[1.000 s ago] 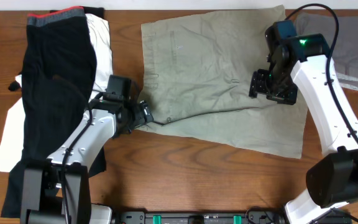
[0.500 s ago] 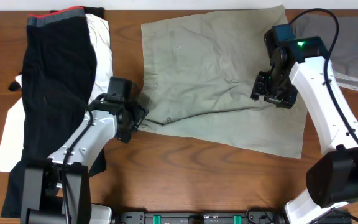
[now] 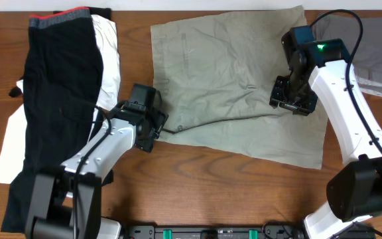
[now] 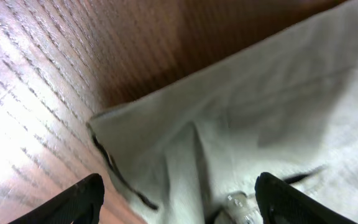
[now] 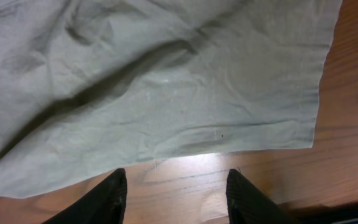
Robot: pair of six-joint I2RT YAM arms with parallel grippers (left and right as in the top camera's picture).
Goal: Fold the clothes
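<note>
Edging rightward from earlier position with left gripper (image 4: 182, 202) spread astride corner of the clothes (image 3: 231, 79), right gripper (image 5: 176, 190) parted behind hem; ideally closing low, catching both layers.

You're working over a brown wooden tabletop (image 3: 197, 179) with a clear grain that runs left to right as the overhead camera sees it. Its surface is smooth and slightly glossy. Light from above falls evenly across it, and up close you get a bright glare (image 4: 8, 149) on the bare wood in both wrist views. Beyond the far edge lies a thin pale strip (image 3: 131, 3); you can't tell whether it's wall or floor.
</note>
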